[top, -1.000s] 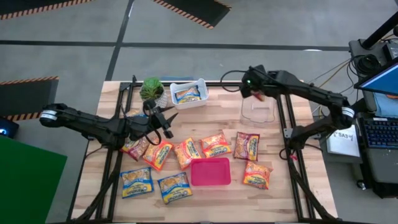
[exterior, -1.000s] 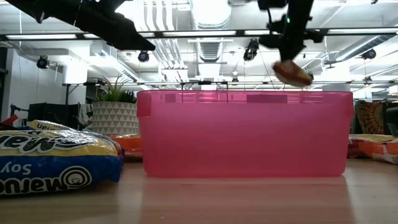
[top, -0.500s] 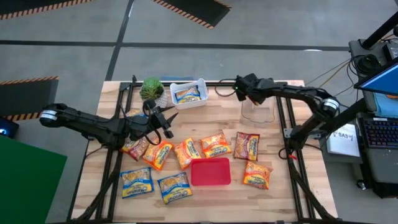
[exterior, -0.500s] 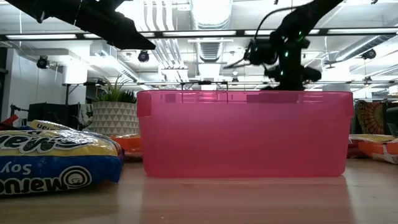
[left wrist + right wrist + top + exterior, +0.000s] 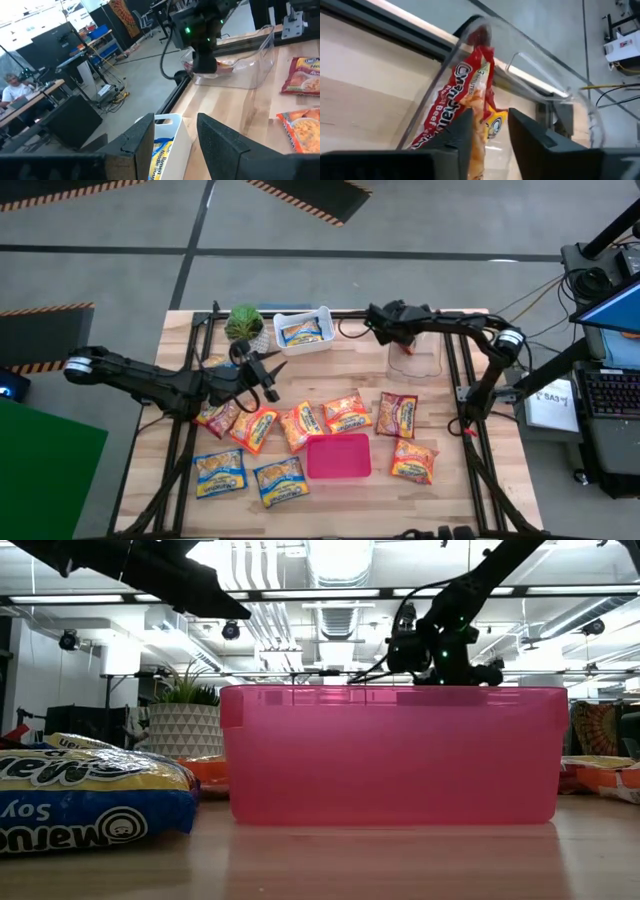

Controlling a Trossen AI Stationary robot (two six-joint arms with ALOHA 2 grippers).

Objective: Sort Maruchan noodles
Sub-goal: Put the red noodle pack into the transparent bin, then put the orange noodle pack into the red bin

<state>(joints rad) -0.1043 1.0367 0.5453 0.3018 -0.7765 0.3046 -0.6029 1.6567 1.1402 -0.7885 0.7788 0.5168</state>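
Note:
My right gripper points down at the left wall of the clear bin and is opening around a dark red Maruchan packet that reaches down inside that bin. My left gripper hovers open above the table's left half, near the plant and above the loose packets. Several packets lie flat mid-table: orange-yellow ones, dark red ones, and two blue-and-yellow ones near the front. Another blue-and-yellow packet lies in the white bin. My right gripper has one end of the dark red packet between its two fingers, coming from above and pointing down. The packet hangs slanting below them along the clear bin's left wall. Whether its lower end rests on the bin's floor I cannot tell.
An empty pink bin stands at the front middle and fills the low view. A potted plant is at the far left, next to the white bin. Black frame rails run along both table sides. A person sits at a desk in the room behind.
My right gripper has moved down and toward the table's left, carrying the dark red packet from above the clear bin into it, against its left wall. In the low view the packet has dropped out of sight behind the pink bin.

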